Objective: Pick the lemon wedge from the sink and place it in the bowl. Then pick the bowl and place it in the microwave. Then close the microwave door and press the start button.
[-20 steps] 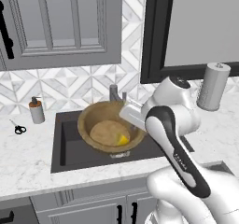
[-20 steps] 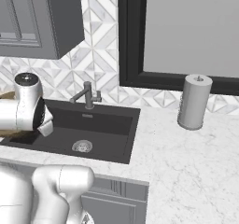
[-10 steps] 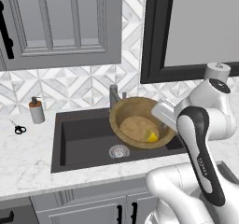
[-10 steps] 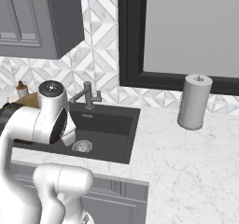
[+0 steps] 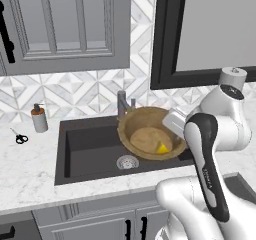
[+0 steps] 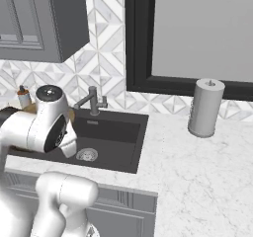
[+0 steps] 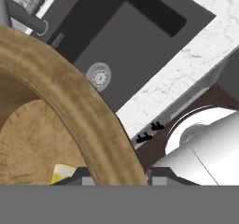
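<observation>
Wedge (image 5: 162, 147) is already placed in bowl (image 5: 150, 132), bowl is held by its rim in closed jaws above right side of sink (image 5: 87, 146); microwave loading, door closing, start press remain.

Brown bowl (image 5: 148, 132) with tan inside, yellow lemon wedge (image 5: 161, 147), dark grey sink (image 5: 87, 146)

White marble counter (image 6: 197, 172), diamond-tiled backsplash (image 5: 85, 91) — grey panelled cabinets (image 5: 65, 24) above, black-framed window (image 6: 197, 33).
</observation>
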